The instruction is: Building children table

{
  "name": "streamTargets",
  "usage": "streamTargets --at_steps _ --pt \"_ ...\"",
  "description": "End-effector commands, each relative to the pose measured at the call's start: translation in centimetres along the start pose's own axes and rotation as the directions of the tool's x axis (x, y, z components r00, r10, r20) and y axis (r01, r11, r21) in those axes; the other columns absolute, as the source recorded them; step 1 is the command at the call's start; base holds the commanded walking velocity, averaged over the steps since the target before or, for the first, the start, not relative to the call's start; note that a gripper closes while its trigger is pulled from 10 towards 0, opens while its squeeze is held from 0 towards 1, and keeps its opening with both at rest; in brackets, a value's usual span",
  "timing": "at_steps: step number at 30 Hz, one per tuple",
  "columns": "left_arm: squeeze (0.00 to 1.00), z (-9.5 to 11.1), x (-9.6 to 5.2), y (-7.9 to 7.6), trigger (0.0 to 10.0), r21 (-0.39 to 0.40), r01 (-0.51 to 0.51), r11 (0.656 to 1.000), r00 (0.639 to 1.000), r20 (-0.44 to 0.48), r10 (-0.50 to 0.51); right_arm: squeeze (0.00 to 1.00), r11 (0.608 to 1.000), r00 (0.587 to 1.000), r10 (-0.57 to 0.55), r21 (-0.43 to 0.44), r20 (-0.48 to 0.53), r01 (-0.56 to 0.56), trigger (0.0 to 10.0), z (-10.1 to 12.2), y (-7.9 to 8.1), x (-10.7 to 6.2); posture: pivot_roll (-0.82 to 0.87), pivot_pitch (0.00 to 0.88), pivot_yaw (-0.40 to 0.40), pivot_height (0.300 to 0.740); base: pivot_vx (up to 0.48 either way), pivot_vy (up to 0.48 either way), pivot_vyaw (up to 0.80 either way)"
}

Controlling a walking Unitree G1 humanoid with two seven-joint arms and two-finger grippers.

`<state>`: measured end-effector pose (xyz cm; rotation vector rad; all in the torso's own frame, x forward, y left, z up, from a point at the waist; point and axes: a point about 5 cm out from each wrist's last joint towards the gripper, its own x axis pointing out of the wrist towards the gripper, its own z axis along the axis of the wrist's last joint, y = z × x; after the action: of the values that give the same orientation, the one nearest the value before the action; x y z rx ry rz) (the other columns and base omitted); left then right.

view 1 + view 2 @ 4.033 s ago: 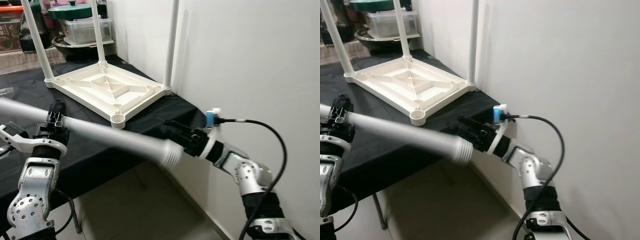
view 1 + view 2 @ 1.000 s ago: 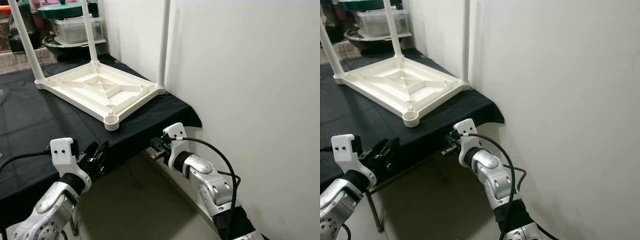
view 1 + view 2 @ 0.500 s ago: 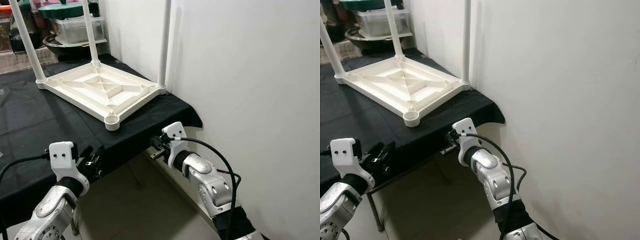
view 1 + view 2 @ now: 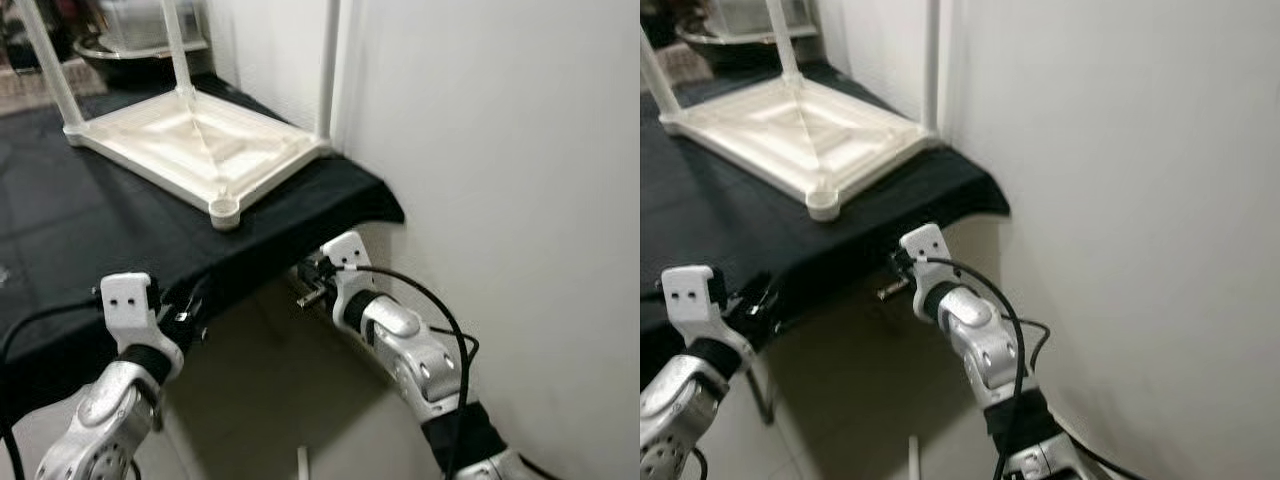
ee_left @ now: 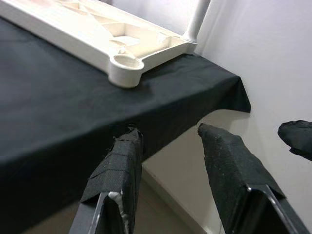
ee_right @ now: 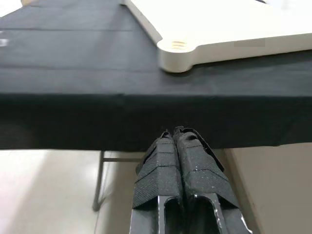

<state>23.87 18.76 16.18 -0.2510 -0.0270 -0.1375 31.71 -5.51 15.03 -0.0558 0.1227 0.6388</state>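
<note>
The long white leg seen between both grippers four seconds ago is no longer being held. The left gripper [image 5: 165,139] is now hanging empty with fingers spread, at the edge of the black cloth [image 4: 90,225]. The right gripper [image 6: 178,139] is hanging with fingers pressed together. A white piece, possibly the leg [image 4: 301,462], is showing on the floor.

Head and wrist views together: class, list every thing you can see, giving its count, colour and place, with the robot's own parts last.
Table top: one, cream, upside down on the black cloth.
Legs: three, white, upright in three corners of the table top.
Empty socket: one, cream, at the near corner.
Black cloth: one, covering the work table.
Wall: white, on the right.
Left hand: fingers apart, by the cloth's front edge.
Right hand: fingers together, below the cloth's edge.
</note>
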Motion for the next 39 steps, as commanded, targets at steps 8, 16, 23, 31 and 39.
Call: streamTargets --at_steps 8,16,23,31,39 --pt "0.0 0.0 0.0 -0.2 10.0 -0.002 -0.005 1.0 1.0 0.01 0.005 0.0 1.0 1.0 -0.011 -0.001 0.001 0.011 10.0 0.1 0.0 -0.1 -0.02 0.0 -0.051 0.74 -0.39 0.0 0.0" --pt "0.0 0.1 0.2 -0.2 10.0 -0.002 -0.007 1.0 1.0 0.015 0.007 0.0 0.999 0.999 -0.035 -0.001 0.003 0.035 10.0 0.3 -0.4 -0.2 -0.02 0.0 -0.049 0.74 -0.376 0.0 0.0" --pt "0.0 0.2 0.2 -0.2 10.0 -0.001 -0.01 1.0 1.0 0.018 0.01 0.0 0.999 0.999 -0.048 -0.007 -0.004 0.048 10.0 0.2 -0.6 -0.3 -0.02 0.0 -0.049 0.74 -0.327 0.0 0.0" --pt "0.0 0.1 0.3 -0.2 10.0 -0.003 -0.015 1.0 1.0 0.021 0.015 0.0 0.999 0.999 -0.048 -0.019 0.001 0.048 10.0 0.6 -0.6 -0.4 -0.03 0.0 -0.05 0.74 -0.186 0.0 0.0" --pt "0.0 -0.8 0.2 -0.1 10.0 -0.002 -0.028 1.0 1.0 -0.011 0.028 0.0 0.998 0.998 -0.059 -0.028 -0.007 0.059 10.0 0.4 -1.0 -0.9 -0.07 0.0 -0.044 0.74 0.0 0.0 0.0"
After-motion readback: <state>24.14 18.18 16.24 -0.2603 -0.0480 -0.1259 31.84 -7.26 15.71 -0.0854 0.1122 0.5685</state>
